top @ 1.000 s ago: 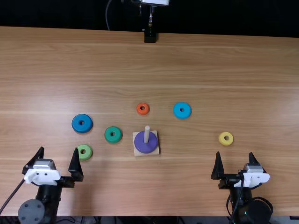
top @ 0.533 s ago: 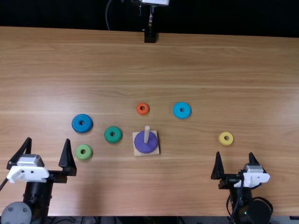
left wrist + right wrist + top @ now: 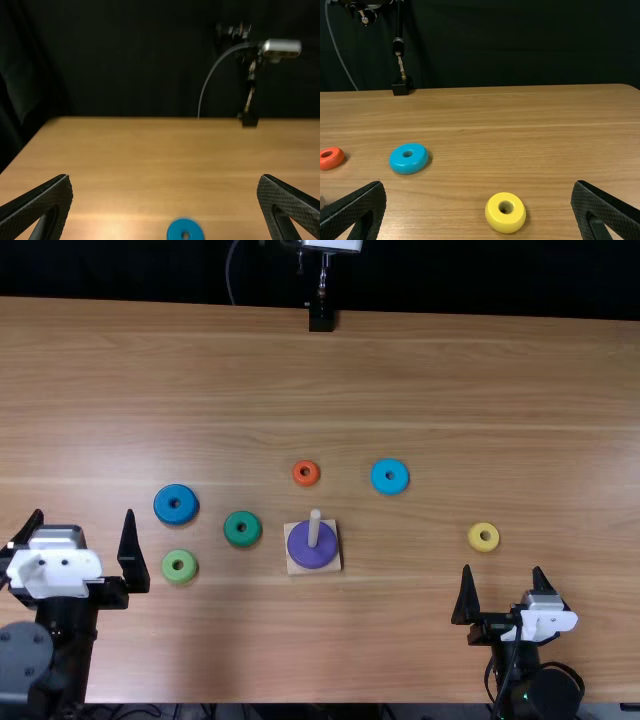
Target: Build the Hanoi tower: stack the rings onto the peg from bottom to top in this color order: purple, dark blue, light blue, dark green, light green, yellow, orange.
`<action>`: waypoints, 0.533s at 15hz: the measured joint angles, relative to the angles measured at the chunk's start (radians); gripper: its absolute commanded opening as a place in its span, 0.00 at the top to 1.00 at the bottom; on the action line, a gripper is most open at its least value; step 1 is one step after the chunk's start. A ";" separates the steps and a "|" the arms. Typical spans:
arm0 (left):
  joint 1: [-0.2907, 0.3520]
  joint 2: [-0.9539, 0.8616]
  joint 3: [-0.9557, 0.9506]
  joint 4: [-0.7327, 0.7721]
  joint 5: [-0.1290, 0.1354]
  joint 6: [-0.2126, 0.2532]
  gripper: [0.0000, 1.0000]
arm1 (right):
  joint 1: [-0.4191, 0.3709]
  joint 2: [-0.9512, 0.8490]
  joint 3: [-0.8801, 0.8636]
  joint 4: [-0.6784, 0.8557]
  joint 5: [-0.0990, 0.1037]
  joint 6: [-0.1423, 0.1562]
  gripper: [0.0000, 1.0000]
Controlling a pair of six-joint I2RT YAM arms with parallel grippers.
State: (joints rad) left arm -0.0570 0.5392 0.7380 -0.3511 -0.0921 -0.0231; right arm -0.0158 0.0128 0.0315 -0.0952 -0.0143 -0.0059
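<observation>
a: what's behind the worktop [image 3: 400, 370]?

b: a dark backdrop [image 3: 150, 270]. the worktop itself is light brown wood, and a stand [image 3: 321, 318] comes down at its far edge, right about the middle.

a: and the peg [image 3: 314, 528]?

b: it stands upright near the middle, on a pale square base [image 3: 291, 569]. the purple ring [image 3: 312, 558] is round it, lying flat at the bottom.

a: so purple's on. where's the dark blue ring [image 3: 176, 493]?

b: over on the left, lying flat, a little farther off than the peg. the dark green ring [image 3: 242, 540] sits between it and the peg, and the light green ring [image 3: 179, 577] is left of the peg too, on the near side of the dark blue one.

a: and the rest?

b: the orange ring [image 3: 305, 482] is on the far side of the peg, with the light blue ring [image 3: 380, 483] to the right of it. the yellow ring [image 3: 483, 547] is well over to the right, apart from the others.

a: what's the left claw [image 3: 84, 515] up to?

b: it's at the near left, left of the light green ring. its fingers are spread wide, with nothing held.

a: same for the right claw [image 3: 503, 570]?

b: yep, wide apart and empty. it's at the near right, with the yellow ring just beyond its fingertips.
</observation>
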 measured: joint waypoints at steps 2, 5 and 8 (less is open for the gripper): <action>0.000 0.093 0.071 -0.094 -0.005 0.008 0.00 | 0.000 0.000 0.000 0.000 0.000 0.000 0.00; 0.000 0.348 0.124 -0.106 -0.002 0.016 0.00 | 0.000 0.000 0.000 0.000 0.000 0.000 0.00; 0.000 0.557 0.200 -0.115 -0.002 0.016 0.00 | 0.000 0.000 0.000 0.000 0.000 0.000 0.00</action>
State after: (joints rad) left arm -0.0574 1.0958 0.9375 -0.4664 -0.0937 -0.0071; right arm -0.0158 0.0128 0.0315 -0.0948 -0.0147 -0.0059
